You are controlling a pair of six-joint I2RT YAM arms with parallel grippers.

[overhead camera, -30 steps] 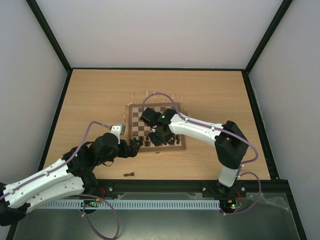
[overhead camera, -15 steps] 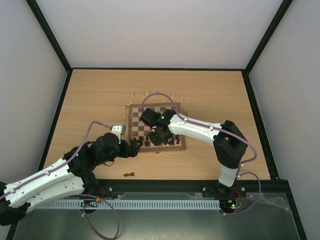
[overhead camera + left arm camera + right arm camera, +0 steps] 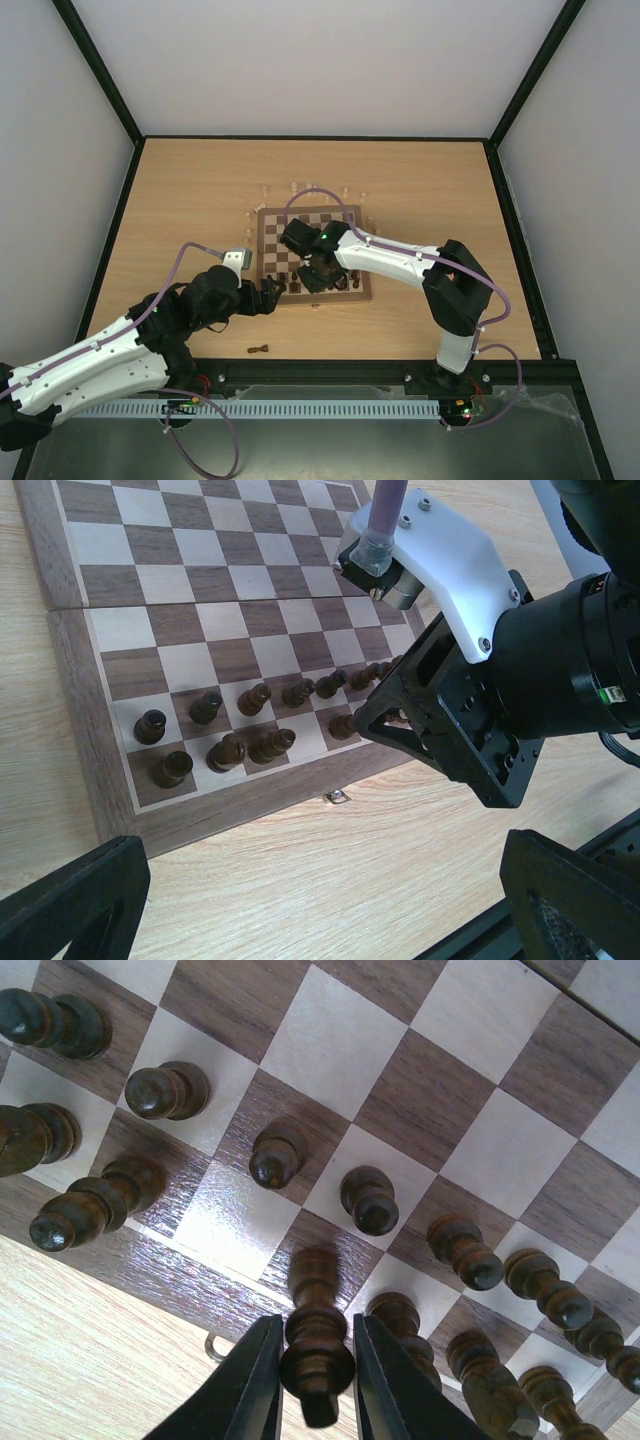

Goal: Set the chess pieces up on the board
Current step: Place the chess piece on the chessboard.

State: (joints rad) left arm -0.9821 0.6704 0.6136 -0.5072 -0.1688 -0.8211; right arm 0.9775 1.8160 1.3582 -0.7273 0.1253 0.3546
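Note:
The board [image 3: 330, 222] lies mid-table, with dark brown chess pieces [image 3: 250, 745] standing in its two near rows. My right gripper [image 3: 317, 1320] is shut on a dark piece [image 3: 316, 1360], held upright with its base on or just over a dark square of the nearest row, among other dark pieces [image 3: 368, 1200]. In the top view the right gripper [image 3: 312, 278] is over the board's near edge. My left gripper [image 3: 330, 910] is open and empty, low over the bare table just off the board's near left corner [image 3: 272, 296].
One dark piece [image 3: 259, 349] lies on its side on the table near the front edge. Several cream pieces [image 3: 300, 187] stand on the table behind the board's far edge. A small metal latch [image 3: 337, 798] sticks out of the board's near edge. The right arm [image 3: 470, 710] reaches over the board's right part.
The right gripper has shifted slightly left over the board's near rows with the dark piece in it. The left arm has not moved.

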